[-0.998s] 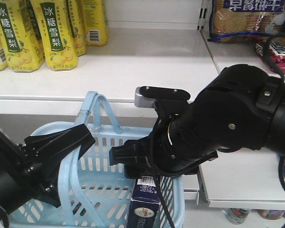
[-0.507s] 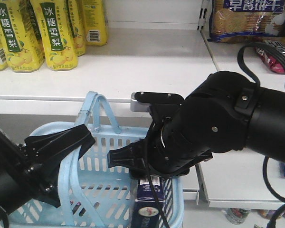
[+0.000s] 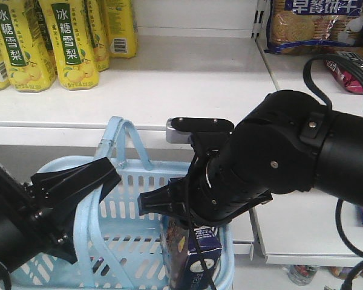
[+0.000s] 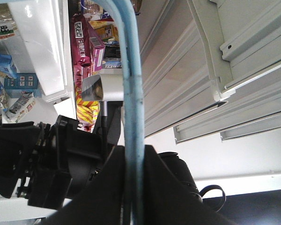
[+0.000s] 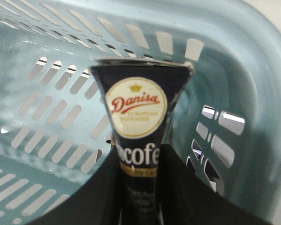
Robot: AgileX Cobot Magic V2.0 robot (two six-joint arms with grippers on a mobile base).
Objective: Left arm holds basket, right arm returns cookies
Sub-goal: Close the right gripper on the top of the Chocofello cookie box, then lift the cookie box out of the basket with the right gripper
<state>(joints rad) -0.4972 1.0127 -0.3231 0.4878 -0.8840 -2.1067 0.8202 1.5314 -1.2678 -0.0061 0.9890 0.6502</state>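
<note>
Holding the basket: the left gripper was clamped on one blue handle of the basket.
Left wrist view only: the handle ran straight up between the two black fingers.
Right wrist view only: the right gripper squeezed the cookies from both sides, and a round white logo faced the camera.
Front view only: the right arm reached over the basket's right end, and yellow bottles stood on the shelf behind.
In the basket: the cookies stood on end, a bit tilted, near the right wall.
</note>
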